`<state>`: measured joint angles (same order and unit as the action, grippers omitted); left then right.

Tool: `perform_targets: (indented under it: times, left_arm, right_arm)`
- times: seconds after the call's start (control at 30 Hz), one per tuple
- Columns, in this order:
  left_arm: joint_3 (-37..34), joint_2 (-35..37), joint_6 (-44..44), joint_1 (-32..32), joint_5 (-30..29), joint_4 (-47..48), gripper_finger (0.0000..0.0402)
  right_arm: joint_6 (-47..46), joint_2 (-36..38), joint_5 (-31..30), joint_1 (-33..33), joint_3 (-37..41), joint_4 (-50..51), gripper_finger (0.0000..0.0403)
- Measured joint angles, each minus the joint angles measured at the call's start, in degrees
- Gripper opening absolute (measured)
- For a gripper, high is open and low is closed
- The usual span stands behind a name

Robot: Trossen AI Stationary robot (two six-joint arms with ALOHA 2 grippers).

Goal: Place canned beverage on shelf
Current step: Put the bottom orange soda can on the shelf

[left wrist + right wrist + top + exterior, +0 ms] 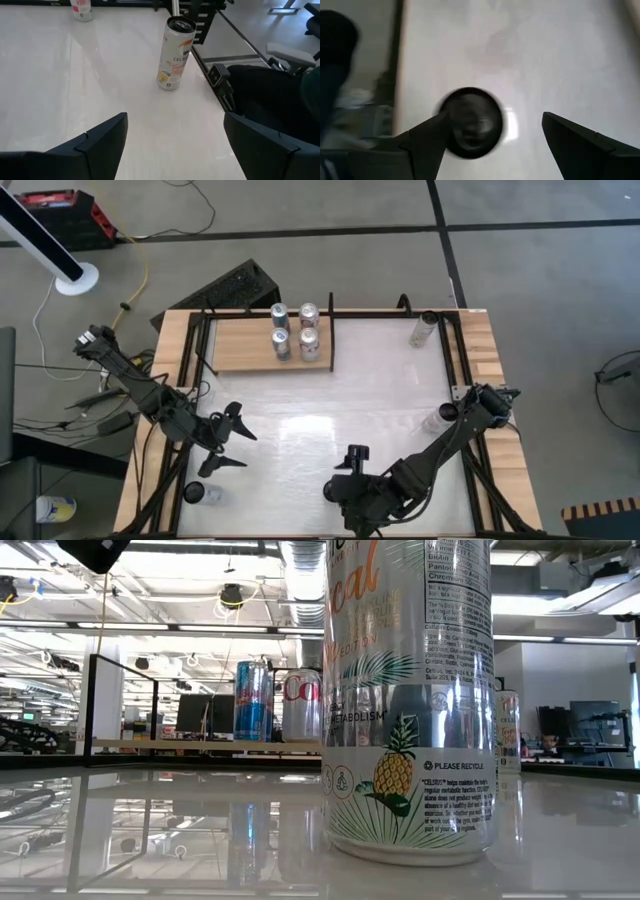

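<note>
Grey floor (540,270) all around, crossed by dark seams — one running across near twelve o'clock, another dropping toward one o'clock. At eleven o'clock, a red-and-black case (62,216) beside a white round-footed stand (62,258), with a yellow cable (140,275) trailing below. Beyond the glossy white tabletop (200,830), an open industrial ceiling with a silver duct (303,570) and strip lights (230,629) — dark monitors (200,712) at far desks.

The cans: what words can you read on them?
"PLEASE RECYCLE" on the big pineapple can in the low view.
"METABOLISM" on that same can.
"CELSI", partly hidden, on the can in the left wrist view.
"Co", partly hidden, on a shelf can in the low view; the rest of the shelf cans' lettering and much of the fine print are too blurred.
</note>
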<state>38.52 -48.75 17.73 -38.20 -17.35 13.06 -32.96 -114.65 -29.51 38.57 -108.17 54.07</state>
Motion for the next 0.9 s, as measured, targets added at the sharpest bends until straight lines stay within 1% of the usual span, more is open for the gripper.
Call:
perform_targets:
  times: [0.13,0.2,0.3,0.37,0.43,0.6,0.73,0.83,0.9]
  left_arm:
    - [0.00,0.00,0.00,0.00,0.00,0.00,0.0314]
    - [0.00,0.00,-0.16,0.00,-0.02,-0.20,0.0314]
    - [-0.02,-1.15,-1.22,0.04,0.00,-3.37,0.0314]
    - [-0.04,-3.16,-3.19,0.04,0.17,-8.10,0.0314]
    - [-0.04,-5.98,-6.04,0.04,1.53,-14.44,0.0314]
    - [-0.04,-15.06,-14.37,-0.01,7.78,-30.45,0.0314]
    - [-0.04,-22.49,-19.56,0.02,9.56,-43.20,0.0314]
    - [-0.04,-27.71,-23.11,0.31,9.70,-50.55,0.0314]
    - [-0.04,-30.81,-24.17,0.90,9.67,-54.50,0.0314]
  right_arm:
    - [0.01,0.04,-5.26,1.68,0.07,-0.25,0.0340]
    - [0.00,0.04,-6.85,2.63,0.18,-0.21,0.0340]
    - [-0.01,0.04,-9.54,3.87,0.58,0.19,0.0340]
    - [-0.04,0.09,-12.14,4.89,0.58,0.65,0.0340]
    - [-0.90,0.48,-14.72,6.28,0.58,1.15,0.0340]
    - [-7.00,0.23,-16.33,9.48,0.58,1.91,0.0340]
    - [-14.69,0.04,-17.04,12.17,2.32,1.93,0.0340]
    - [-22.00,0.00,-17.48,15.60,6.02,0.11,0.0340]
    - [-27.09,-0.04,-19.15,17.85,9.28,-2.70,0.0340]
